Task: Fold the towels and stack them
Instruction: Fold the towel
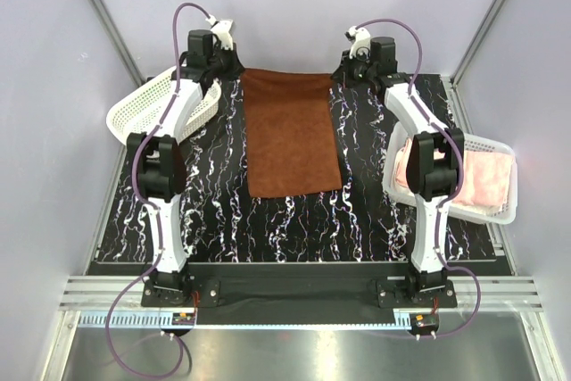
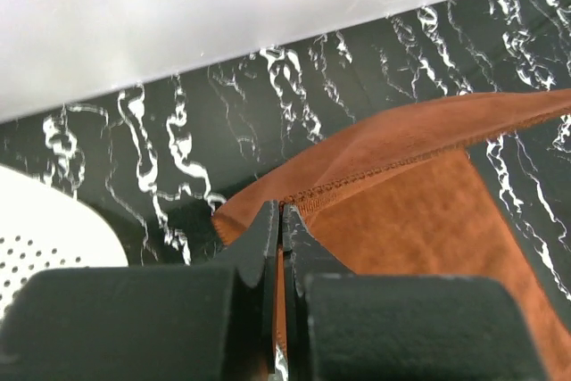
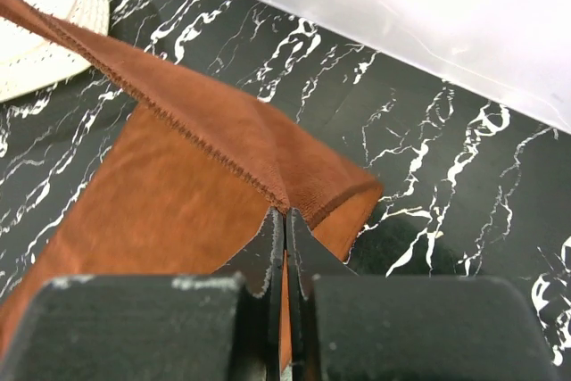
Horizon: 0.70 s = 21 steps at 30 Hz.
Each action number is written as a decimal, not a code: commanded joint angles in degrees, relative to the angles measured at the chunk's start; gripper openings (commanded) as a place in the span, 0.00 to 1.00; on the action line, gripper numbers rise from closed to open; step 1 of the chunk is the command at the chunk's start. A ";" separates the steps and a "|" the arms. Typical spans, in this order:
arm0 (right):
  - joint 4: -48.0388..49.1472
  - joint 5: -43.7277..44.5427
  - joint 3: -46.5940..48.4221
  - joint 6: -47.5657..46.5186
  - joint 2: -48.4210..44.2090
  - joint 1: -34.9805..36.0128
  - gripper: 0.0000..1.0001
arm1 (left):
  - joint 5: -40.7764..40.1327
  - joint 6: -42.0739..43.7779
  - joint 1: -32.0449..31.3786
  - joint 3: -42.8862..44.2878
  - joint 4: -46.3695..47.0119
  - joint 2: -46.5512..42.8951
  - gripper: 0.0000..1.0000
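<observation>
Pale grey walls and an aluminium frame enclose a black table (image 1: 223,211) veined with white. The rust-brown towel (image 1: 290,136) lies flat on it between the two grippers and stretches from them towards the arm bases. Its far edge is raised taut from one gripper to the other. A white lattice basket (image 1: 134,109) sits to the outer side of the left gripper (image 1: 237,70), partly behind that arm. A second white lattice basket (image 1: 500,211) lies near the right arm's elbow, well back from the right gripper (image 1: 342,72). This one holds a pale pink towel (image 1: 486,176). In the left wrist view the left gripper (image 2: 280,213) has its jaws pressed together on the towel's stitched corner, with the cloth fanning out to its right. In the right wrist view the right gripper (image 3: 285,216) is pinched tight on the opposite corner, and the hem runs off to its left.
</observation>
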 commanded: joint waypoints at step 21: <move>-2.85 -0.88 -23.37 -5.39 -17.91 -0.70 0.00 | 9.14 2.89 -0.45 -31.31 3.67 -22.34 0.00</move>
